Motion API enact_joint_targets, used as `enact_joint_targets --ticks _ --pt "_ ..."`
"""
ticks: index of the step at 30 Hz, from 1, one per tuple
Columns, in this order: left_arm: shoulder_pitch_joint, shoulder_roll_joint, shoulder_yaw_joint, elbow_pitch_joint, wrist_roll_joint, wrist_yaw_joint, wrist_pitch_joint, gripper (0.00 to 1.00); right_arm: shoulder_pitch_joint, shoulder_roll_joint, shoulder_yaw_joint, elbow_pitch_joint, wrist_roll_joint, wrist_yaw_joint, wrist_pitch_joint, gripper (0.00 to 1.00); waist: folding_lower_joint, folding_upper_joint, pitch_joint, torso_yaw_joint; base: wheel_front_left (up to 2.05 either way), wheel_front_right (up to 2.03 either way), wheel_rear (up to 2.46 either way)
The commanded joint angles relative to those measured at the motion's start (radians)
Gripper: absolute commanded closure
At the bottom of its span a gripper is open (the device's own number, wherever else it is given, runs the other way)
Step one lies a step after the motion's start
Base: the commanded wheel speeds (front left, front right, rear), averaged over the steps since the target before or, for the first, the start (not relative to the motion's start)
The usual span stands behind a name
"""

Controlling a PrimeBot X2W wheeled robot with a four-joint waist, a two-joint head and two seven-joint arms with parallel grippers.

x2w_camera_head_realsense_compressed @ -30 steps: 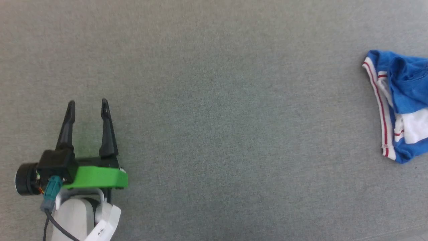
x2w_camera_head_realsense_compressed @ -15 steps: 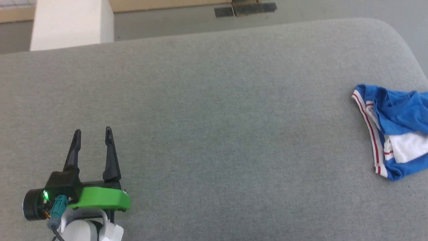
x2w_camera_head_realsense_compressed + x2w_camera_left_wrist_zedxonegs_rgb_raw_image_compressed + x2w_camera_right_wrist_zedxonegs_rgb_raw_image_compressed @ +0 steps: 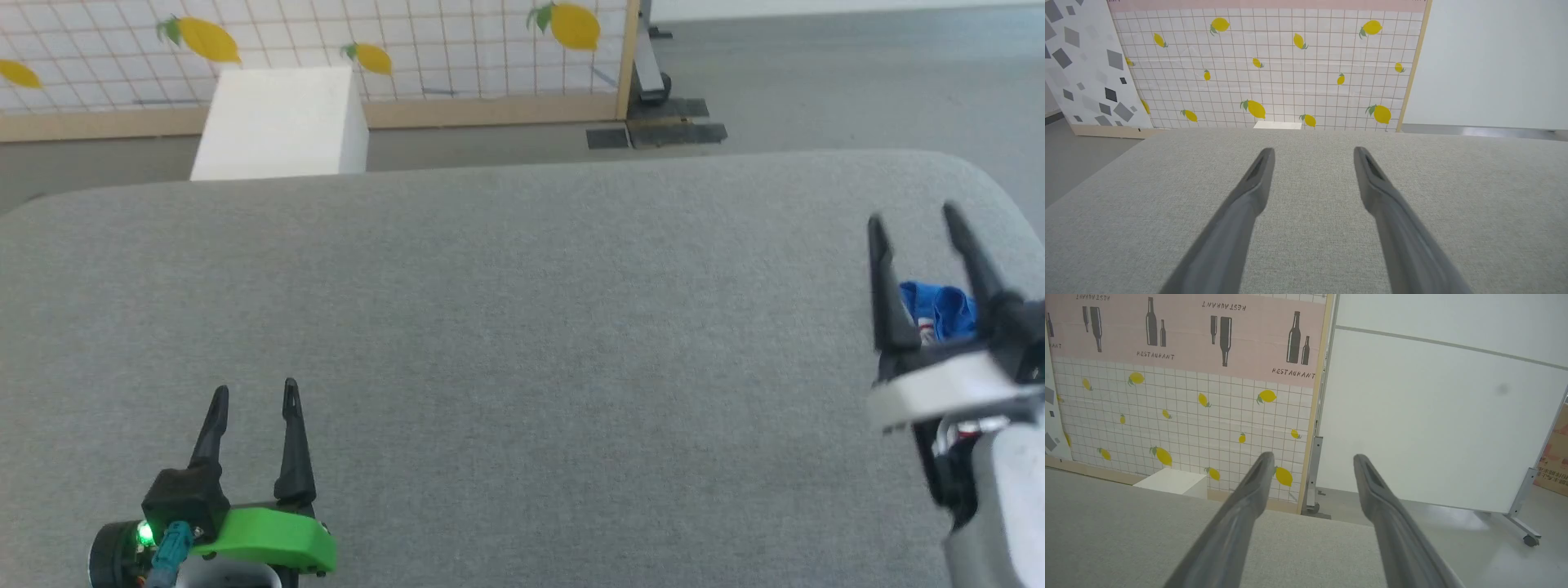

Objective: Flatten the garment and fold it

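- Two tools, both released. The left tool [image 3: 254, 389] sits low at the near left of the grey fabric-covered bench [image 3: 522, 327], fingers spread with nothing between them. The right tool [image 3: 912, 215] is raised at the right, fingers likewise spread and empty.
- The garment [image 3: 940, 310] shows as a bunched blue patch with a bit of white and red trim, seen in the head view through the gap between the right tool's fingers. It lies on the bench toward the right side, well apart from the left tool. Most of it is hidden behind the right tool, so its outline cannot be read.
- Judged stage: approach. No grasp made, flattening not yet begun.
- Risk 1: the right tool blocks the head camera's line to the cloth, so a pick point may be misjudged. A pinch into the heap could take several layers and lift a lump rather than an edge.
- Risk 2: the garment appears near the bench's rounded right edge. An outward pull could slide it off.
- Risk 3: the right wrist view looks out over the far edge toward the lemon-print screen [image 3: 1188, 428]. Closing from this pose would likely catch air.
- Risk 4: fingertips driven too low could snag the bench cover.
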Motion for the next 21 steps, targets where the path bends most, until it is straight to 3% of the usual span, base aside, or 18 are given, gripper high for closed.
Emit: enact_joint_targets --ticks 1,9,21 --pt "0.018 -0.003 -0.004 0.003 -0.005 0.005 -0.004 0.00 0.038 0.011 0.004 -0.003 0.010 -0.002 -0.005 0.00 0.0001 0.0000 -0.049 0.042 0.00 0.00 0.00" --pt "0.046 -0.003 -0.018 0.020 -0.001 0.001 -0.004 0.00 0.213 0.070 0.007 -0.039 0.016 -0.002 -0.005 0.00 0.0001 0.0000 -0.093 0.072 0.00 0.00 0.00" --pt "0.064 -0.003 -0.024 0.018 0.014 0.004 -0.004 0.00 0.360 0.090 -0.006 -0.167 0.014 -0.002 0.052 0.00 0.0001 0.0000 -0.102 0.071 0.00 0.00 0.00"
